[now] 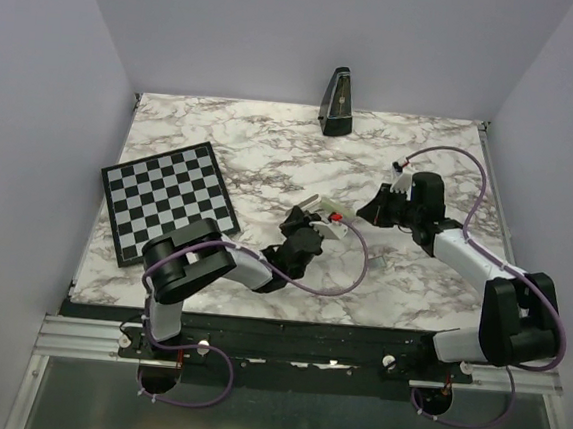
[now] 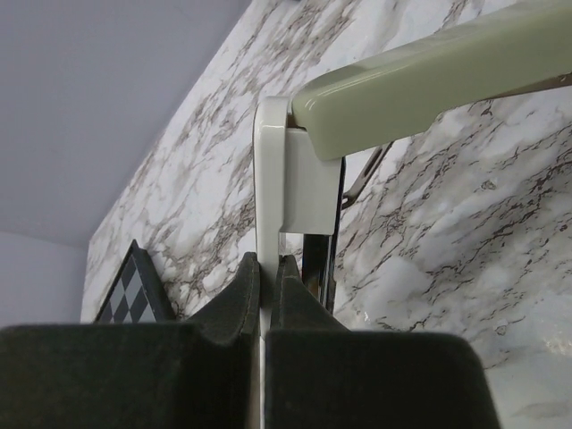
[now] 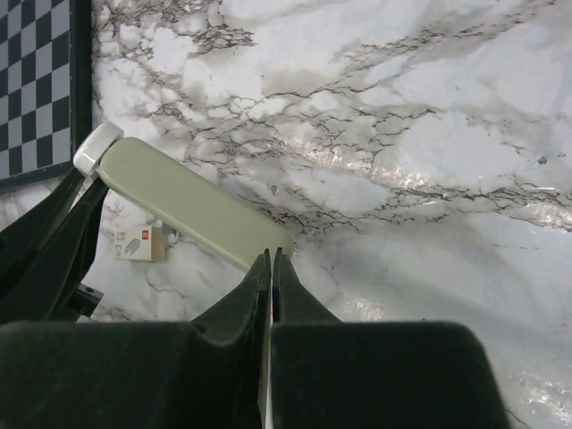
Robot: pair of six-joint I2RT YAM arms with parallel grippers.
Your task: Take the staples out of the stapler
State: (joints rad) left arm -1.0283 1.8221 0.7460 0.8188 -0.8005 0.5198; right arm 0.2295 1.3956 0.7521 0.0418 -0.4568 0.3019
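The pale sage-green stapler (image 1: 320, 206) is held up over the middle of the marble table. My left gripper (image 1: 303, 222) is shut on the thin white plate at its end (image 2: 271, 179). The green top arm (image 2: 429, 76) is swung away from that plate, and a dark bar (image 2: 322, 255) runs beside it. My right gripper (image 3: 271, 259) is shut, with its tips at the free end of the green arm (image 3: 179, 201). I cannot tell whether it pinches anything. In the top view it is the right gripper (image 1: 373, 209), just right of the stapler. The staples are hidden.
A black pyramid metronome (image 1: 337, 103) stands at the back edge. A chessboard (image 1: 167, 200) lies on the left of the table, and its corner (image 2: 134, 290) shows in the left wrist view. A small white tag with a red mark (image 3: 134, 243) sits under the stapler.
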